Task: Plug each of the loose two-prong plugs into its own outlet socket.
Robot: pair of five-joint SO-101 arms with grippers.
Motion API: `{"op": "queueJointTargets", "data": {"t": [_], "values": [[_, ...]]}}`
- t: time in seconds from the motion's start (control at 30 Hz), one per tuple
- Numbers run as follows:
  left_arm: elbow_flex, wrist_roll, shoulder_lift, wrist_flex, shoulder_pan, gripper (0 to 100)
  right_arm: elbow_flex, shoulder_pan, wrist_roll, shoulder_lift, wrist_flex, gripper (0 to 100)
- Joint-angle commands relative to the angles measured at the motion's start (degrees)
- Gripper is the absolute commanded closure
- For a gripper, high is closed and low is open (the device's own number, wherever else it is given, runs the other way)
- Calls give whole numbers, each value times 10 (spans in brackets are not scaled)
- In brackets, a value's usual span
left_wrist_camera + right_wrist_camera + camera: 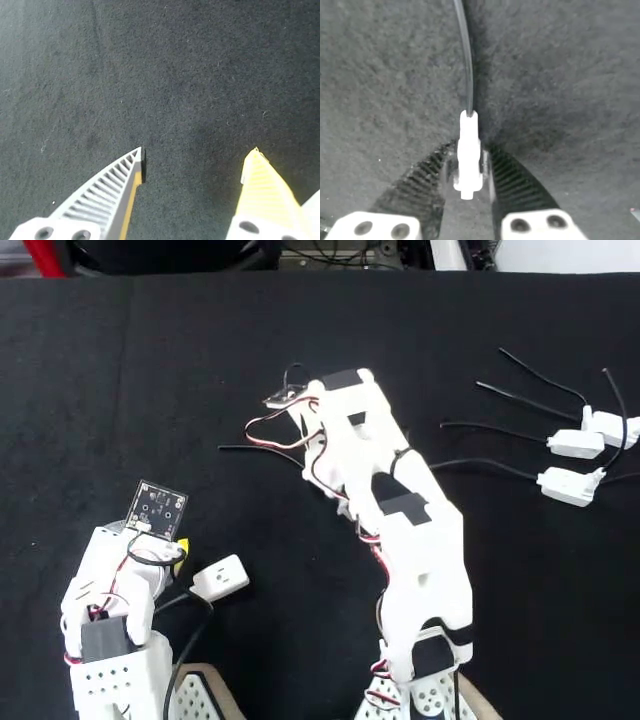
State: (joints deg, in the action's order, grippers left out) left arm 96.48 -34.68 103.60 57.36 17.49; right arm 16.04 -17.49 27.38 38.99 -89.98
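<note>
My right gripper (pixel 468 172) is shut on a small white two-prong plug (pixel 468 150). The plug's black cord (pixel 464 50) runs away over the black cloth. In the high view the right arm (pixel 350 430) stretches to the table's middle, and a thin black cord (pixel 255 450) trails out to its left. My left gripper (pixel 198 150) is open just above bare cloth, with nothing between the white finger (pixel 117 185) and the yellow finger (pixel 265 185). A white outlet socket (pixel 220 578) lies beside the left arm (pixel 120 590), close to its gripper.
Three white plug or socket blocks (pixel 575 443) (pixel 612 426) (pixel 566 486) with thin black cords lie at the right. The black cloth (pixel 120 390) covers the table, and the far left of it is bare. Red and white servo wires (pixel 275 425) hang off the right arm.
</note>
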Motion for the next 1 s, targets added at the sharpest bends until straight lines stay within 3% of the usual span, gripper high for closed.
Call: {"op": "queueJointTargets", "data": {"t": [0.0,0.13,0.33,0.6,0.77,0.97], "values": [[9,-4,3,3,4,689,34,-5,0,-4,-3,949],[9,-4,3,3,4,689,45,-6,-4,-5,-3,970],[9,-4,3,2,4,689,95,2,-76,-22,-3,977],[9,-3,3,0,4,689,48,3,-147,-174,14,978],[9,-2,4,3,1,689,-44,-10,-226,-290,122,985],[9,-1,6,0,0,689,-285,-84,-284,-467,325,985]]}}
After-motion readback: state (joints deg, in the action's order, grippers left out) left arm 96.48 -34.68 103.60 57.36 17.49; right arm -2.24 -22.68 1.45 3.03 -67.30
